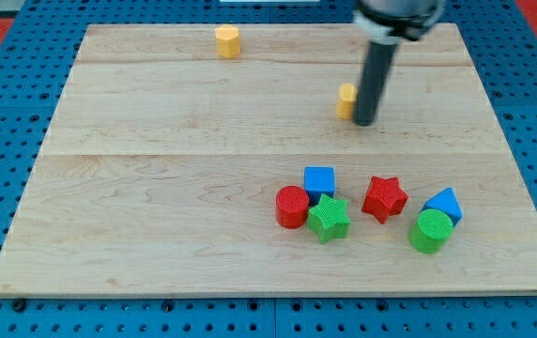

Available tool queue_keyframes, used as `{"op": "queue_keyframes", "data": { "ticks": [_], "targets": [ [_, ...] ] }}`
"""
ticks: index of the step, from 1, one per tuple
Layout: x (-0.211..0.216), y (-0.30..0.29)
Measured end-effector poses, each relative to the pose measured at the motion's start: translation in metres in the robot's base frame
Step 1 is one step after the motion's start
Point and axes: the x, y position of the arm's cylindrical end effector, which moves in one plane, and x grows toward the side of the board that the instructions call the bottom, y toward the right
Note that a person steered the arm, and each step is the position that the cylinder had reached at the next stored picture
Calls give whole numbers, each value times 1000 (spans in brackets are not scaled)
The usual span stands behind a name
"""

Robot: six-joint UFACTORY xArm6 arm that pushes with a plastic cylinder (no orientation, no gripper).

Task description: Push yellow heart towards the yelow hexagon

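Observation:
The yellow heart lies right of the board's middle, partly hidden behind my rod. My tip rests on the board right beside the heart, on its right side, touching or nearly touching it. The yellow hexagon stands near the view's top edge of the board, up and to the left of the heart, well apart from it.
A cluster sits at the lower right: a red cylinder, a blue cube, a green star, a red star, a blue triangle block and a green cylinder. The wooden board lies on blue pegboard.

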Motion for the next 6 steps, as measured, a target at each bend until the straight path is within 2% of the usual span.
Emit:
{"op": "queue_keyframes", "data": {
  "ticks": [1, 2, 3, 4, 5, 6],
  "targets": [
    [-55, -24],
    [-62, -27],
    [-29, -25],
    [-61, 42],
    [-93, 56],
    [-64, 45]
  ]
}}
